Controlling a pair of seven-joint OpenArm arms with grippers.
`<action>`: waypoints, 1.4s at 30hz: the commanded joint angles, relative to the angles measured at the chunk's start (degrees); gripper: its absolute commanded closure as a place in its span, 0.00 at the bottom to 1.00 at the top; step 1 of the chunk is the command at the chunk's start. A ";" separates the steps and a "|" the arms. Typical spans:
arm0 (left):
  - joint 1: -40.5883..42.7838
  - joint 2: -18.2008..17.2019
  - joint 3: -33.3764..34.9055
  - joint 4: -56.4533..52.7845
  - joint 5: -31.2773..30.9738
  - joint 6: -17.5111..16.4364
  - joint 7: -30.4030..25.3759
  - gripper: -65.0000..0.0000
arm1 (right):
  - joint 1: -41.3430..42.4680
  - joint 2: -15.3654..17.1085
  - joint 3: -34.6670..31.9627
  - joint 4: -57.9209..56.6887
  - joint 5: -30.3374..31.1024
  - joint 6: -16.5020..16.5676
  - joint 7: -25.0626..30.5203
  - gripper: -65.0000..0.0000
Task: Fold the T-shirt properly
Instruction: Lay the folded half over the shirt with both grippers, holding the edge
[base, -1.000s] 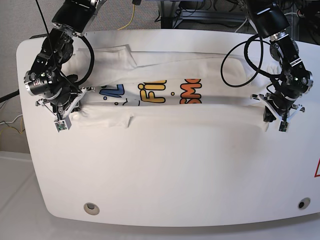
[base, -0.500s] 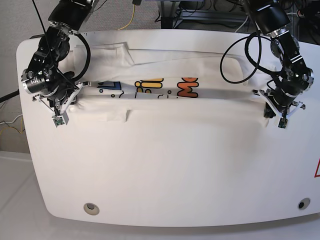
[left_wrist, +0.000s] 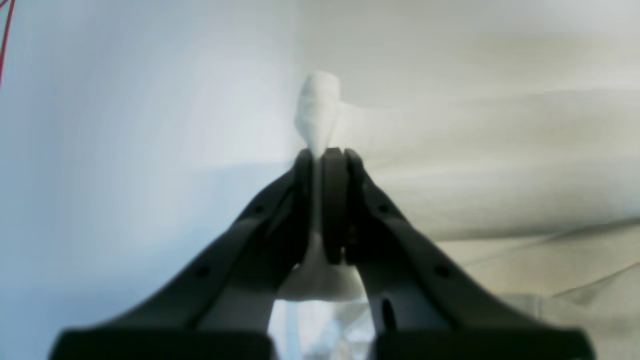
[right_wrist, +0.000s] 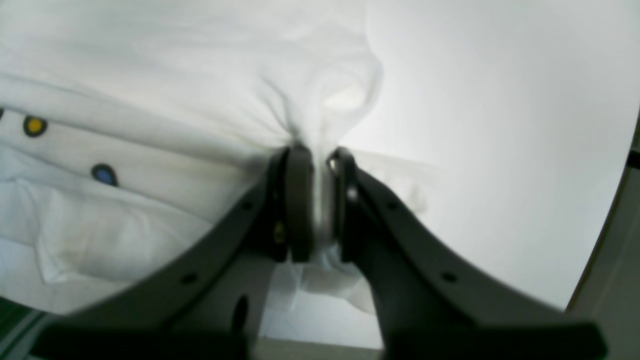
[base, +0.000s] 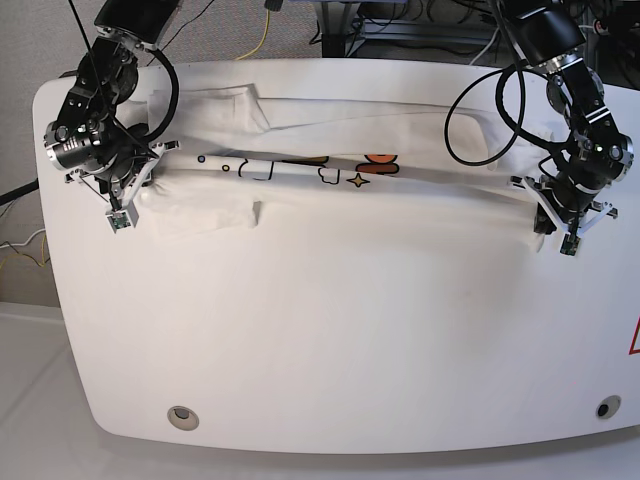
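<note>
The white T-shirt (base: 330, 190) lies stretched across the far half of the white table (base: 340, 330), folded lengthwise, with only a thin strip of its coloured print showing. My left gripper (base: 543, 214), on the base view's right, is shut on the T-shirt's right end; its wrist view shows white cloth (left_wrist: 316, 107) pinched between the closed jaws. My right gripper (base: 137, 200), on the base view's left, is shut on the left end. Its wrist view shows gathered fabric (right_wrist: 320, 100) in the jaws and yellow and blue print dots (right_wrist: 34, 126).
Black cables (base: 480, 110) loop from both arms above the shirt. A sleeve flap (base: 235, 105) lies at the far left. Two round holes (base: 182, 416) sit near the table's front edge. A yellow cable (base: 262, 35) lies on the floor behind.
Both grippers have carried the near edge of the shirt away toward the far side. The fold has covered most of the print, which now shows only as a thin strip.
</note>
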 joint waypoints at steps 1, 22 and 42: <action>-0.05 -0.74 -0.15 1.78 0.05 0.45 -0.68 0.96 | -0.04 1.03 0.23 1.26 -0.32 0.06 0.31 0.89; 5.32 0.76 -0.15 1.60 0.41 0.45 -0.76 0.96 | -4.61 0.50 0.14 0.91 -0.59 0.15 0.31 0.89; 9.01 2.43 -0.24 -2.80 0.32 0.63 -1.20 0.96 | -5.93 -0.99 0.05 -2.00 -0.67 0.15 2.91 0.89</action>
